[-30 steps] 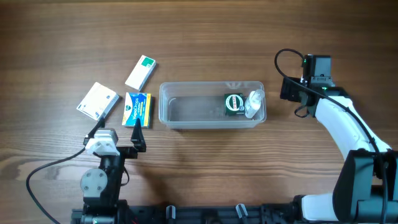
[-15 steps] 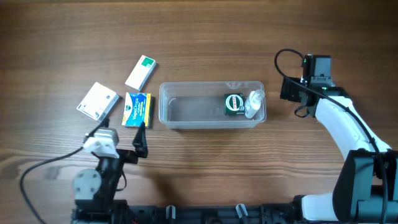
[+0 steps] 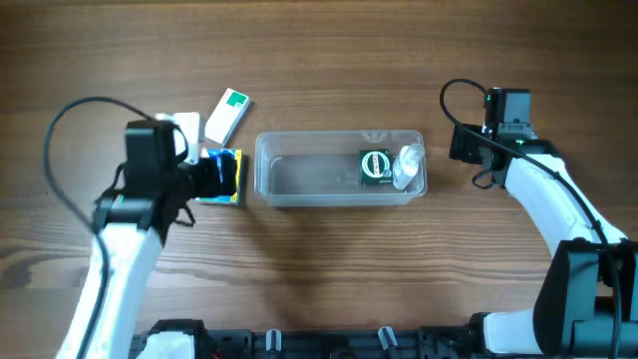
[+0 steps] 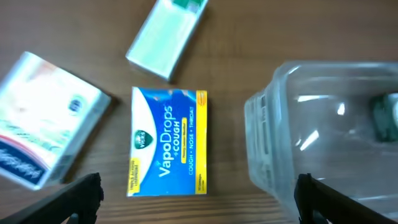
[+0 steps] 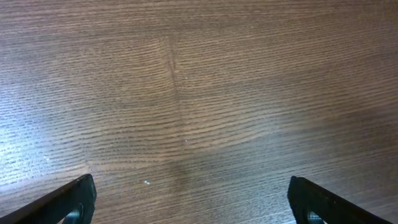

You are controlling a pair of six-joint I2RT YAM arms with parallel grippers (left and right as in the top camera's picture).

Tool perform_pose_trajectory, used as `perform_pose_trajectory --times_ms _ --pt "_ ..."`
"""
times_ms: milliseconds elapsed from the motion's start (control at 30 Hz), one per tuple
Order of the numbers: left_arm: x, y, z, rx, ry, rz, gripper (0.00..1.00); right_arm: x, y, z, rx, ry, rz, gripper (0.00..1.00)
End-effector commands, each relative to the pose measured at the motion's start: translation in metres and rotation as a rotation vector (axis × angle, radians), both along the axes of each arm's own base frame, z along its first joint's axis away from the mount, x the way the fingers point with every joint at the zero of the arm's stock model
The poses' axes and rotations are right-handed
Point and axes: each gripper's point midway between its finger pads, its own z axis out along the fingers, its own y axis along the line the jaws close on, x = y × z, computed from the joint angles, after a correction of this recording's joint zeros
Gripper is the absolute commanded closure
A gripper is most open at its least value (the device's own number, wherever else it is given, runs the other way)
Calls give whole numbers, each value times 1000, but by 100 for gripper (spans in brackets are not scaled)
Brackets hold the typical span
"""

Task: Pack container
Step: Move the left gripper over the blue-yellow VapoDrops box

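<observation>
The container (image 3: 304,178) sits mid-tabletop (image 3: 319,60), with a green tin (image 3: 375,166) at its right end. Just left of it lies the blue VapoDrops box (image 4: 168,142), under our left gripper (image 4: 199,199), jaws wide apart. We judge a pick is being lined up: next we descend and straddle the box. Our right gripper (image 5: 193,199) hangs over bare wood, jaws apart too.

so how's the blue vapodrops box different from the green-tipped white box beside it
The VapoDrops box is blue and yellow with bold print; the green-tipped white box is pale and plain. The VapoDrops box is broader, the white one slimmer. The VapoDrops box sits square to the container, the white one lies at a slant. Both lie flat on the table, outside the container.
</observation>
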Motion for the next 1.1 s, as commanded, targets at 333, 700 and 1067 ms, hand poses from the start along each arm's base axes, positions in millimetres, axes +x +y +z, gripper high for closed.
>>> perform_pose_trajectory --times_ms 333,700,1067 --pt "17 -7 -40 56 75 -150 0 -2 -2 -4 -17 12 -2 0" --pt "31 1 -63 95 99 -123 1 -2 -2 -3 -17 12 -2 0" --pt "40 9 -104 135 168 -104 1 -1 -2 -3 -17 10 -2 0"
